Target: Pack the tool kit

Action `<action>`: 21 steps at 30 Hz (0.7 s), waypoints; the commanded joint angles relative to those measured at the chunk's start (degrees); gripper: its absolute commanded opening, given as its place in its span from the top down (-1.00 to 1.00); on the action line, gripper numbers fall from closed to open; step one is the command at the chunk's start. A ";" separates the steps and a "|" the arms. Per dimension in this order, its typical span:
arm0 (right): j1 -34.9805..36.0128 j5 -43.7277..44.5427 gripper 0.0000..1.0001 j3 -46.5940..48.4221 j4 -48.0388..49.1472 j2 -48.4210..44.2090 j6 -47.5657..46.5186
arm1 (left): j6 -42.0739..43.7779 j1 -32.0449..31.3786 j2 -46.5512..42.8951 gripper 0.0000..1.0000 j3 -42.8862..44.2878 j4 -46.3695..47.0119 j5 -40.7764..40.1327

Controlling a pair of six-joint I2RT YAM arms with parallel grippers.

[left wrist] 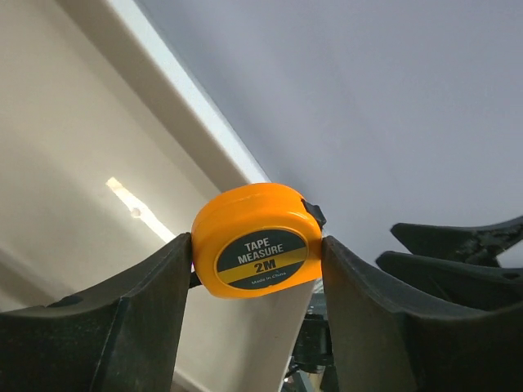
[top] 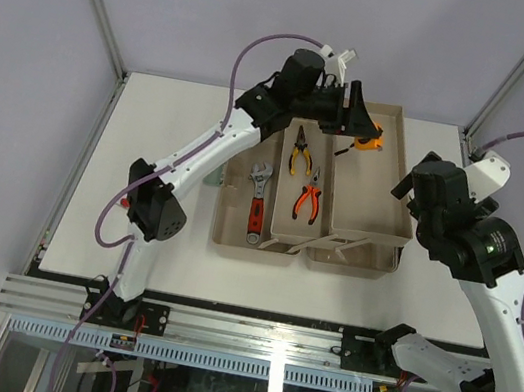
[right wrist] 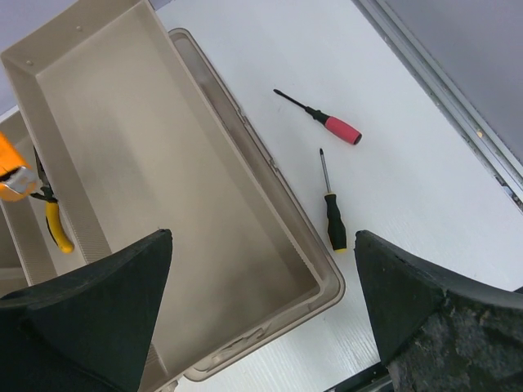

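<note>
Bright even light, soft shadows, glare streak on toolbox (left wrist: 73,139)

In the top view, looks steeply down from high behind the near edge of the table (top: 130,254), taking in the open toolbox (top: 234,237). From the left wrist, sits very close to the tape measure (left wrist: 257,241), facing the far wall (left wrist: 368,98). From the right wrist, looks down at closer range on the right tray (right wrist: 204,204), shared with the top view
</note>
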 commanded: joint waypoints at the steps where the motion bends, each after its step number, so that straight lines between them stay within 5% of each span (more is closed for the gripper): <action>1: -0.19 1.96 -0.98 -0.45 -0.38 -1.11 2.47 | -2.85 -2.14 0.40 0.49 2.42 6.56 0.82; 9: -0.26 1.64 -0.98 -1.22 0.13 -2.02 2.19 | -5.46 -4.13 2.40 0.48 2.14 8.03 -2.42; 21: -0.26 2.82 -0.99 -1.00 -1.12 -4.51 2.95 | 3.49 -3.92 5.79 0.33 -0.72 -0.63 -14.95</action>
